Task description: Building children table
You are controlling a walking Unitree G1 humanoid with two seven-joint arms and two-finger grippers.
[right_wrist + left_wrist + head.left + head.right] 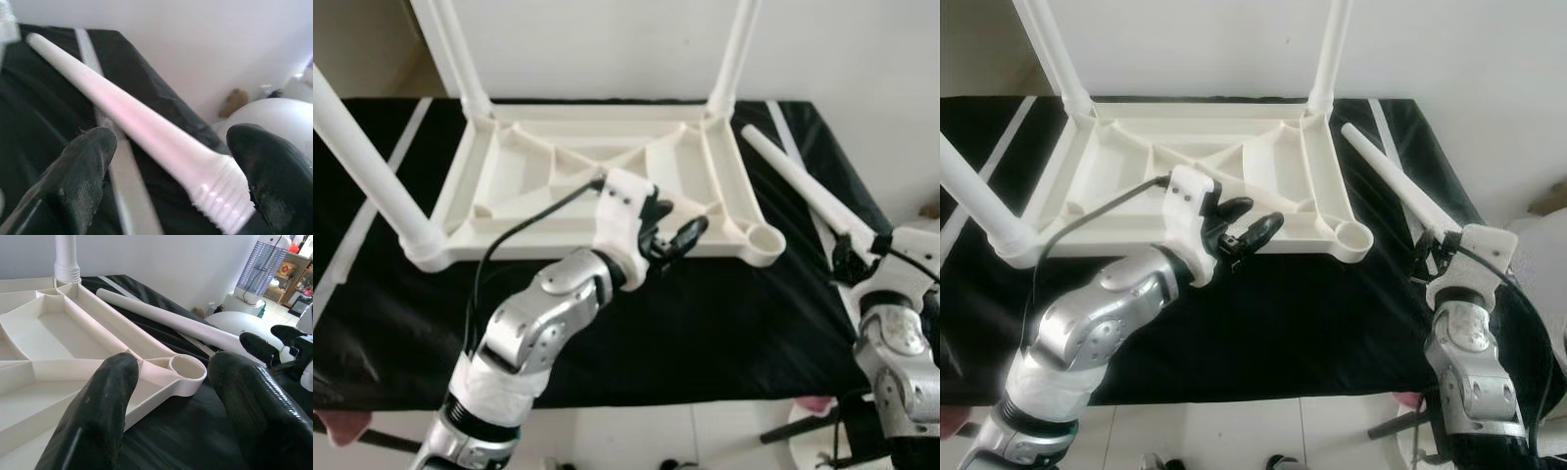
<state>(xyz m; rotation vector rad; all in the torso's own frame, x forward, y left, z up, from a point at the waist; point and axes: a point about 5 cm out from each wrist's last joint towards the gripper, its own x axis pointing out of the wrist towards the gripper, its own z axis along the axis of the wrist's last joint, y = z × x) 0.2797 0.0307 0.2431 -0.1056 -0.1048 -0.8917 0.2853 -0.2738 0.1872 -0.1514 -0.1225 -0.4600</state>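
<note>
Left wrist view shows the left gripper (168, 396) spread wide before the empty corner socket (188, 368) of the upturned white plastic tabletop (597, 181); right gripper (173, 161), also wide, straddles the loose white tapered leg (146, 125) on black cloth (724, 323)

A white plastic table top (607, 181) lies upside down on a black cloth (724, 323). Three white legs (367, 166) stick up from its corners. The fourth corner has an empty round socket (764, 240). The last leg (803, 186) lies flat on the cloth beside the top, its threaded end nearest the robot.
</note>
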